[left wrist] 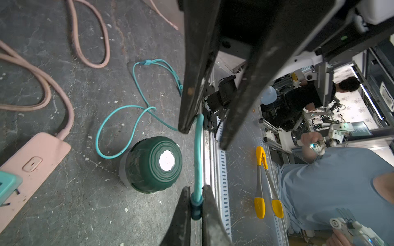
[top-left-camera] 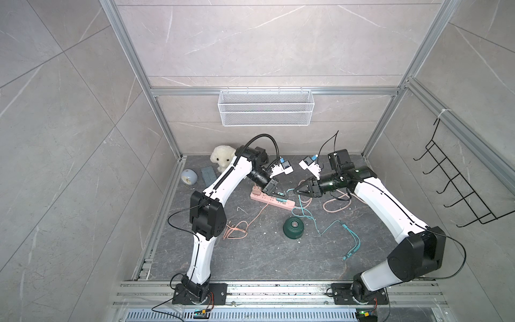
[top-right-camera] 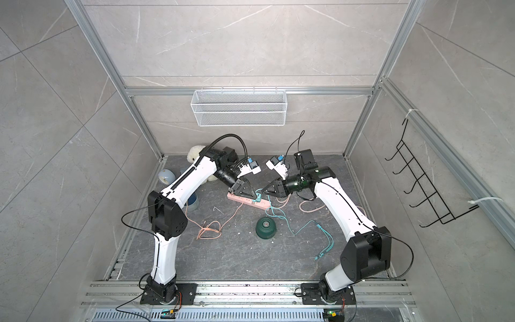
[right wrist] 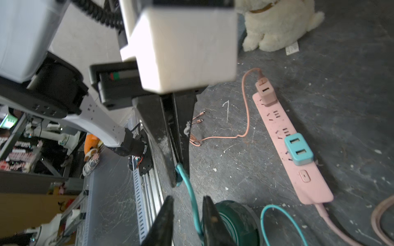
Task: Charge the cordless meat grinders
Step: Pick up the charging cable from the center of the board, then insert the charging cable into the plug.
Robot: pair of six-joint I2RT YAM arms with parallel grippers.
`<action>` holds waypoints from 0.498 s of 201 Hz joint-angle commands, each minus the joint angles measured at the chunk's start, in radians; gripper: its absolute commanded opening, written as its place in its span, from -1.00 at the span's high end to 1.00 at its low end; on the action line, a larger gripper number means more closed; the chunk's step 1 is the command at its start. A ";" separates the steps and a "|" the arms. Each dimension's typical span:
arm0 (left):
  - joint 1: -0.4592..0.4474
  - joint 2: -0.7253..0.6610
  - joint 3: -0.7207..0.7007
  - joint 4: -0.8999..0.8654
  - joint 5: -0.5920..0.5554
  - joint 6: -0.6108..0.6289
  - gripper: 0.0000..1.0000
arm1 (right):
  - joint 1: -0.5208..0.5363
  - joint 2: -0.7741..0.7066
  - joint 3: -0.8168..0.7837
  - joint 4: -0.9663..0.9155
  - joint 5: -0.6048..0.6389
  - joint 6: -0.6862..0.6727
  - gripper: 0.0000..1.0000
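Left wrist view puts my left gripper (left wrist: 196,189) close up: its two dark fingers are pressed together on the teal cable (left wrist: 198,153), pinching it just above a darker collar. The cable runs on to my right gripper (left wrist: 204,138), whose fingers (left wrist: 196,85) stand apart, and passes close by one tip. The right wrist view agrees. There the jaws of my right gripper (right wrist: 188,198) are parted and the cable runs through the gap with no squeeze on it, though I cannot tell whether it brushes one finger. Just beyond, the closed tip of my left gripper has the cable's end.

In both top views my grippers meet tip to tip above the pink power strip (top-left-camera: 267,198), left (top-left-camera: 280,194) and right (top-left-camera: 296,191) nearly touching.

The green meat grinder (left wrist: 153,164) sits upright on the dark tabletop (left wrist: 64,213), silver hub facing up, and neither gripper touches it. In both top views the green meat grinder (top-left-camera: 293,227) (top-right-camera: 266,228) lies nearer my bases than the power strip, roughly midway between my arms, with loops of teal cable just beside it.

On the strip a teal plug cube (right wrist: 298,149) is plugged in near the switch end and a pink plug cube (right wrist: 265,91) at the other end, a thin pink cable (right wrist: 245,119) trailing from it. A bluish rounded shape (top-right-camera: 192,203) shows under my left forearm in a top view — too hidden to name
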 commanded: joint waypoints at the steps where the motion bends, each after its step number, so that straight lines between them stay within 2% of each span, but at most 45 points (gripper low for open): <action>1: 0.017 -0.110 -0.139 0.347 -0.134 -0.276 1.00 | 0.004 -0.011 0.012 0.004 0.146 0.033 0.20; 17: 0.017 -0.175 -0.279 0.634 -0.258 -0.464 1.00 | 0.002 -0.037 -0.010 0.023 0.236 0.056 0.11; 39: 0.012 -0.208 -0.397 0.882 -0.379 -0.600 1.00 | 0.003 -0.057 -0.028 0.034 0.312 0.084 0.11; 61: -0.018 -0.229 -0.482 1.063 -0.549 -0.672 1.00 | -0.001 -0.061 -0.049 0.038 0.343 0.094 0.12; 79: -0.040 -0.238 -0.570 1.249 -0.682 -0.788 1.00 | -0.004 -0.059 -0.066 0.045 0.380 0.106 0.14; 100: -0.113 -0.220 -0.594 1.326 -0.833 -0.797 1.00 | -0.010 -0.066 -0.087 0.067 0.402 0.120 0.18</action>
